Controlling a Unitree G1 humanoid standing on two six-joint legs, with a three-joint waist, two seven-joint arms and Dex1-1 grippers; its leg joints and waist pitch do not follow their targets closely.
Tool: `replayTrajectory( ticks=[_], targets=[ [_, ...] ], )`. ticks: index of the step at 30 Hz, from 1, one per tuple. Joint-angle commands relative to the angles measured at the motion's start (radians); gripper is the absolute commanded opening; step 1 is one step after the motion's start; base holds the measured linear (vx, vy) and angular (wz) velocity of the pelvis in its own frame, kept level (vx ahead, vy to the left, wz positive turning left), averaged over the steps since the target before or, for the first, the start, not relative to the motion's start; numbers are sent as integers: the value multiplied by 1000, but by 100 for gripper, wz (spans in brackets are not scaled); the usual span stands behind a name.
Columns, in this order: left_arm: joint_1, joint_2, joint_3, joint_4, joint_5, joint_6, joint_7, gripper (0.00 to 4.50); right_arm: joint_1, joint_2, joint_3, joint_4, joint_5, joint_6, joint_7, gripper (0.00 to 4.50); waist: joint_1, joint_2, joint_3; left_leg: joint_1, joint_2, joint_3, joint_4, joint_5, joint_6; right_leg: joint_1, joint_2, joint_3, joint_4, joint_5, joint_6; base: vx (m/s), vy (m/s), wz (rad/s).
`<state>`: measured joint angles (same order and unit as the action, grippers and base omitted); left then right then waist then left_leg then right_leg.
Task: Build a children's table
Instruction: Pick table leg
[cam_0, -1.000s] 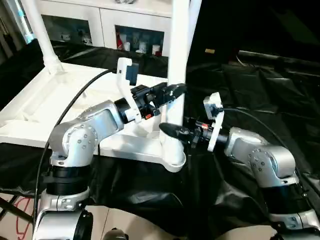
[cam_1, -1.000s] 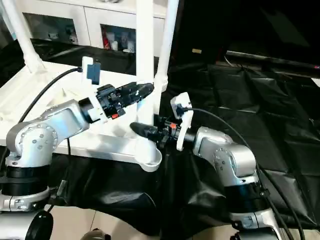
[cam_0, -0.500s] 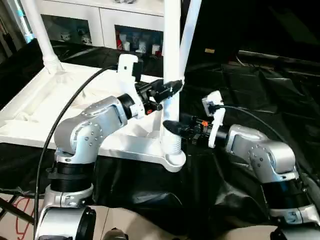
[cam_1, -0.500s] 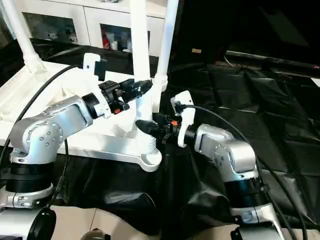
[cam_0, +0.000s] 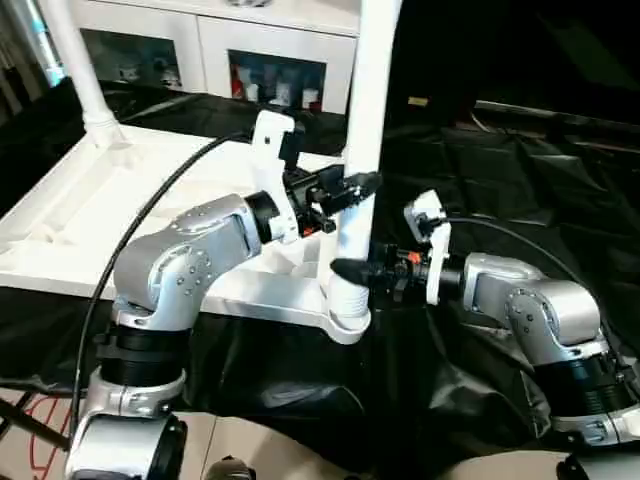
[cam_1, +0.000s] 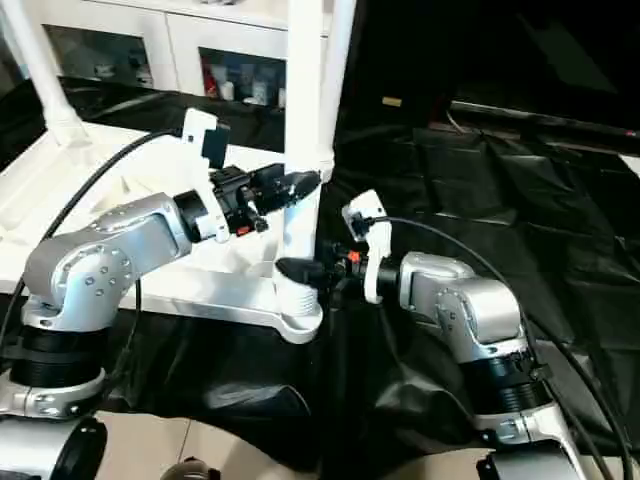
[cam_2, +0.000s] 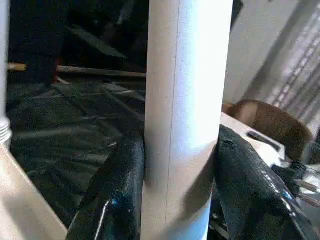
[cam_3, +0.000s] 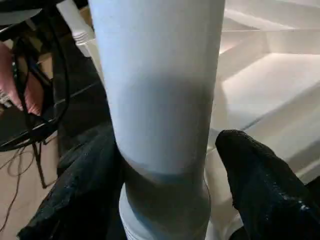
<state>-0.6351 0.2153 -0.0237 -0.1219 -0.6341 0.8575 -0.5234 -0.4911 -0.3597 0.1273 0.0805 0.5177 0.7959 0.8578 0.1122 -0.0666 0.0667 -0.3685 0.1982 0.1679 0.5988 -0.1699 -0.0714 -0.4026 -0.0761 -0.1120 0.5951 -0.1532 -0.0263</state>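
Note:
The children's table top (cam_0: 80, 210) lies upside down on black cloth, ribbed side up. A white leg (cam_1: 303, 100) stands upright in the socket at its near right corner. My left gripper (cam_0: 362, 184) is shut on this leg partway up, and in the left wrist view both fingers (cam_2: 115, 200) press against the leg (cam_2: 185, 100). My right gripper (cam_0: 345, 270) is low at the leg's threaded base. It is open, with its fingers (cam_3: 260, 185) either side of the leg (cam_3: 160, 90) and a gap on one side.
Another leg (cam_0: 80, 70) stands at the far left corner, and one more (cam_1: 340, 60) rises just behind the held leg. A white cabinet with glass doors (cam_0: 200, 40) stands at the back. Crumpled black cloth (cam_0: 520, 170) covers the ground to the right.
The top of the held leg has swung to the right, with my left gripper moving along with it. My right gripper has stayed by the leg's base.

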Motion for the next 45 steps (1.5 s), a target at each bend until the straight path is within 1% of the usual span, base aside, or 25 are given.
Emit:
replayTrajectory(
  ticks=[1, 6, 12, 17, 18, 19, 21, 23, 24, 26, 31, 34, 35, 37, 39, 40, 41, 42, 44, 45],
  targets=[
    [-6, 2, -22, -35, -14, -9, -32, 181, -3, -23, 7, -9, 3, 9, 17, 321, 0, 2, -77, 8, 32, -8, -67, -184, -23, 55, -72, 54, -78, -370, -52, 0, 0, 0],
    [-5, 5, -36, -48, -21, -7, -63, 181, -1, -26, 11, -10, 5, 14, 30, 321, 0, 2, -76, 9, 32, -7, -66, -186, -23, 56, -72, 54, -78, -377, -56, 0, 0, 0],
    [-1, 3, -47, -55, -27, -9, -84, 181, 1, -23, 16, -4, 1, 9, 43, 321, 0, 1, -77, 8, 33, -7, -66, -177, -23, 57, -72, 55, -75, -357, -65, 0, 0, 0],
    [0, 4, -48, -55, -23, -13, -92, 181, 4, -21, 16, -1, -2, 8, 50, 321, 1, 1, -77, 8, 32, -7, -66, -183, -23, 57, -72, 55, -77, -372, -61, 0, 0, 0],
    [0, 4, -48, -55, -21, -14, -94, 181, 5, -22, 16, -1, -2, 8, 52, 304, 0, 0, -77, 8, 33, -7, -66, -181, -24, 57, -73, 54, -77, -369, -62, 0, 0, 0],
    [0, 4, -48, -55, -21, -14, -94, 181, 5, -22, 16, -1, -2, 8, 52, 293, 0, 1, -77, 9, 33, -8, -67, -183, -24, 56, -72, 54, -76, -368, -63, 0, 0, 0],
    [2, 5, -47, -55, -19, -14, -97, 181, 5, -21, 16, -1, -2, 8, 53, 281, 0, 1, -77, 8, 33, -7, -66, -182, -23, 57, -72, 54, -76, -363, -64, 0, 0, 0],
    [4, 7, -47, -56, -19, -13, -100, 181, 6, -20, 16, 2, -2, 8, 55, 256, 0, 1, -77, 8, 33, -7, -66, -179, -23, 57, -72, 55, -75, -356, -67, 0, 0, 0],
    [4, 7, -47, -56, -19, -13, -100, 181, 6, -20, 16, 2, -2, 8, 55, 256, 0, 1, -77, 8, 33, -7, -66, -181, -23, 57, -72, 55, -75, -360, -67, 0, 0, 0],
    [4, 6, -47, -56, -19, -13, -102, 181, 7, -20, 15, 2, -3, 9, 56, 225, 0, 1, -77, 8, 33, -7, -66, -183, -24, 57, -72, 55, -76, -365, -65, 0, 0, 0],
    [4, 6, -46, -55, -19, -13, -104, 181, 10, -18, 14, 2, -4, 7, 60, 204, 1, 1, -77, 9, 33, -8, -66, -177, -23, 57, -72, 55, -75, -364, -63, 0, 0, 0],
    [10, 22, -64, -57, 2, -21, -109, 181, 15, -13, 12, 2, -4, 0, 62, 199, 1, 2, -78, 9, 33, -8, -66, -179, -24, 57, -72, 55, -75, -361, -64, 0, 0, 0],
    [13, 22, -65, -54, 9, -37, -115, 216, 18, -8, 11, 2, -5, -9, 60, 198, 1, 2, -77, 8, 33, -7, -66, -181, -24, 57, -72, 55, -74, -358, -65, 0, 0, 0],
    [16, 16, -51, -46, -7, -47, -130, 251, 21, 3, 4, 4, -5, -23, 50, 198, 0, 3, -77, 9, 33, -8, -67, -186, -25, 56, -73, 55, -77, -366, -64, 0, 0, 0],
    [21, 9, -43, -29, 6, -84, -130, 253, 24, 19, -9, 7, -3, -37, 34, 197, 0, 3, -77, 8, 32, -7, -66, -189, -26, 57, -74, 54, -77, -372, -64, 0, 0, 0],
    [27, 0, -37, -4, 32, -146, -131, 262, 28, 37, -24, 10, 1, -53, 16, 196, 1, 2, -76, 8, 32, -7, -67, -187, -23, 56, -74, 54, -81, -377, -62, 0, 0, 0],
    [30, -7, -30, 8, 40, -175, -132, 276, 30, 46, -32, 12, 4, -60, 8, 196, -1, 2, -77, 8, 33, -9, -68, -192, -28, 56, -74, 54, -80, -383, -54, 0, 0, 0],
    [38, -24, -4, 25, 26, -199, -134, 287, 33, 58, -43, 12, 12, -67, 0, 194, -1, 6, -77, 8, 32, -8, -68, -196, -28, 55, -74, 54, -83, -383, -52, 0, 0, 0],
    [42, -32, 9, 32, 18, -211, -136, 287, 34, 65, -49, 11, 13, -76, -7, 193, 1, 6, -79, 9, 34, -9, -68, -191, -33, 56, -75, 54, -79, -362, -62, 0, 0, 0],
    [50, -43, 34, 52, 3, -235, -136, 287, 37, 87, -69, 15, 16, -98, -31, 191, 3, 12, -80, 10, 35, -11, -70, -193, -34, 57, -74, 54, -74, -342, -70, 0, 0, 0]
  ],
)
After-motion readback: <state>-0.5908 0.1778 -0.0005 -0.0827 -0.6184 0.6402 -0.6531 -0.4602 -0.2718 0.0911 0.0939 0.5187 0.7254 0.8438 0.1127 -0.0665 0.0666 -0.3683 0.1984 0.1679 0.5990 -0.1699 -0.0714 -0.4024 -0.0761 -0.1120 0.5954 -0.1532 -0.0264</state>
